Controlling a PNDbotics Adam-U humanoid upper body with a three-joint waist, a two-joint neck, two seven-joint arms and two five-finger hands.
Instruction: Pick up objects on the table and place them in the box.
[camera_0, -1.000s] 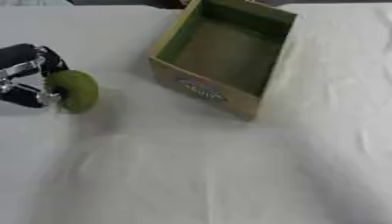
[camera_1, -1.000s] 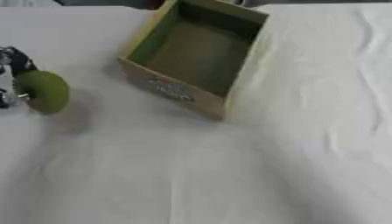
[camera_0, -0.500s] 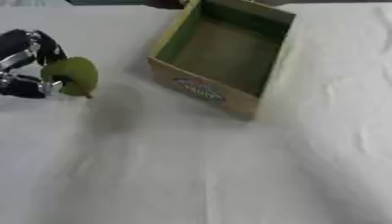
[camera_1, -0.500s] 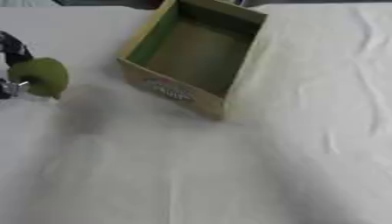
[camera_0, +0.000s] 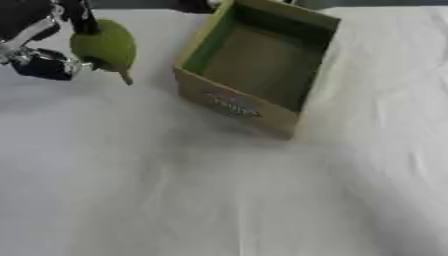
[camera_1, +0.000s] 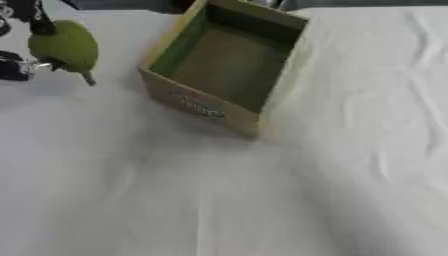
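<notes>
A green pear-shaped fruit (camera_0: 105, 46) with a short stem pointing down hangs above the white table at the upper left. My left hand (camera_0: 39, 42), black with silver joints, is shut on it, fingers curled round its top and left side. The open cardboard box (camera_0: 258, 65), green inside with a printed label on its near wall, stands to the right of the fruit, apart from it. Nothing shows inside the box. My right hand shows in neither view.
A white cloth (camera_0: 219, 200) with soft wrinkles covers the table. The table's far edge runs along the top of the picture, just behind the box.
My left hand has lifted the green fruit off the cloth and carried it up and to the right, closer to the box. The fruit's stem now points down.
</notes>
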